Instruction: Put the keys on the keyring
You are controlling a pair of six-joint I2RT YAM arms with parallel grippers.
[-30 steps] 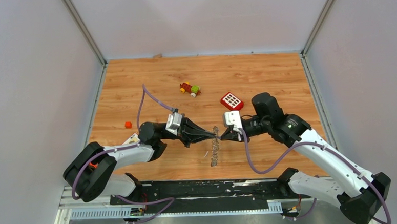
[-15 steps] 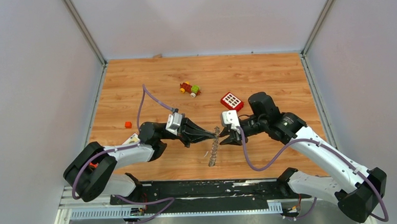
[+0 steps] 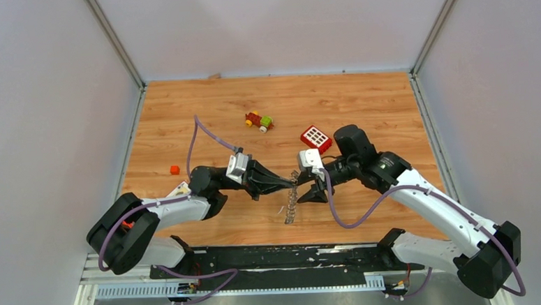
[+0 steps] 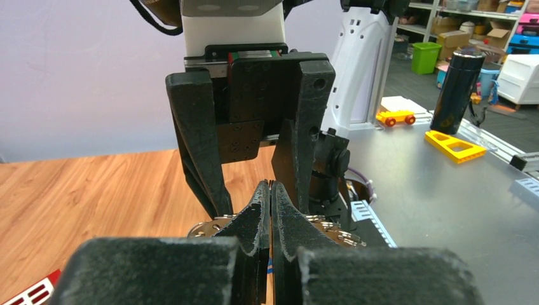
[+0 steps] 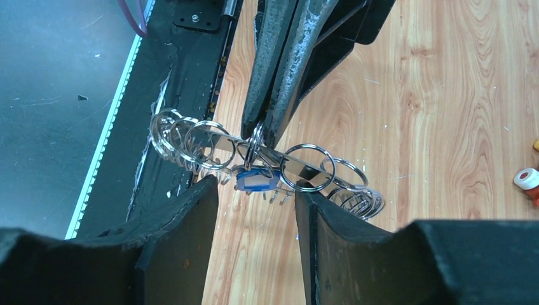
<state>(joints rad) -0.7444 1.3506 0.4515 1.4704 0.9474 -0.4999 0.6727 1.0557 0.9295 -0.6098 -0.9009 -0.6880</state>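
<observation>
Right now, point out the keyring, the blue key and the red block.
keyring [image 5: 224,138]: right wrist view, on its flat metal bar.
blue key [image 5: 255,181]: right wrist view, on its blue head.
red block [image 3: 316,137]: top view, on its white-squared face.

You see the keyring [image 3: 292,202] as a long cluster of silver split rings and toothed keys strung along a flat metal strip. It is pinched at one ring by the closed tips of the left gripper [image 3: 294,183], and the rest spreads out to either side of those tips. A small blue-headed key [image 5: 254,180] hangs just beneath the same tips, among the rings. The dark key cannot be made out.
</observation>
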